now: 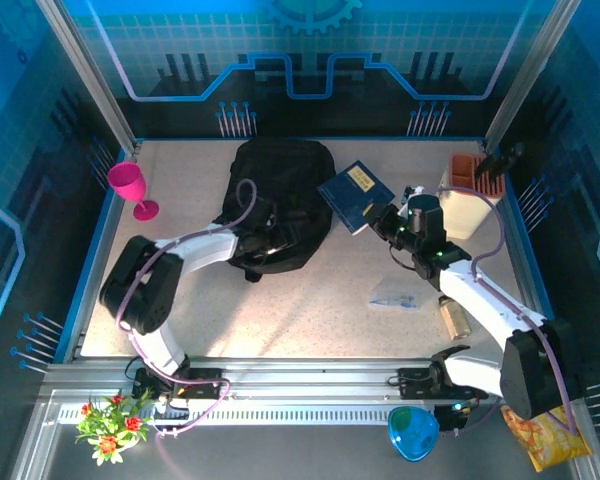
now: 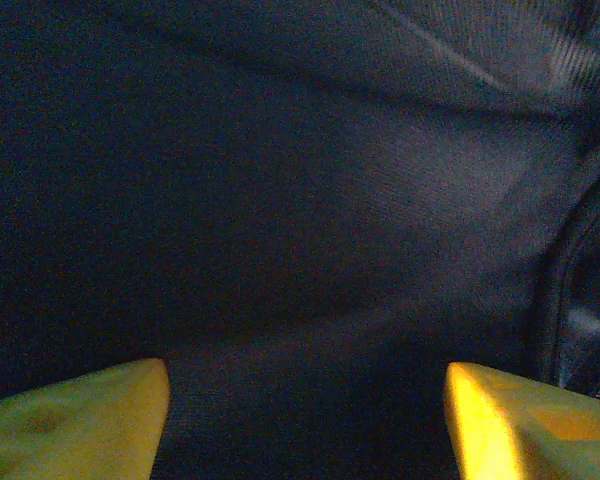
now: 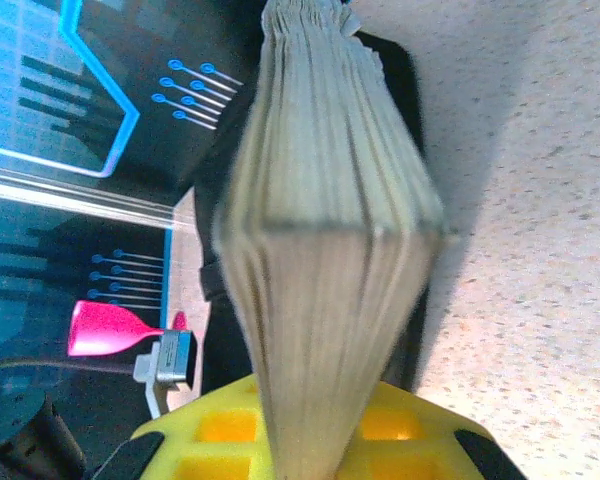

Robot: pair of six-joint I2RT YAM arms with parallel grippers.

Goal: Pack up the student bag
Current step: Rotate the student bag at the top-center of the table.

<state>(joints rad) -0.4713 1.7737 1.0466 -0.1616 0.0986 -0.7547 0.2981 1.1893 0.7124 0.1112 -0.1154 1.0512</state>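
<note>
Our speckled beige worktop (image 1: 310,320) carries the student bag (image 1: 285,195) lying at the far middle, a pink goblet (image 1: 130,187) upright near the far left edge, and a beige holder with an orange top (image 1: 467,212) at the far right. Toward the near edge, right of centre, we see a clear plastic packet (image 1: 393,296) lying flat, with a small brownish cylinder (image 1: 453,318) on its side just beside it.

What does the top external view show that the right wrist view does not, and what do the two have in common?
Top external adds the blue book cover with its yellow label, the beige holder with an orange top, the clear packet on the table, and the left pincer on the student bag. Right wrist adds the book's page edges, fanned out and clamped by the right pincer. Shared: the book, the black bag and the pink goblet.
</note>
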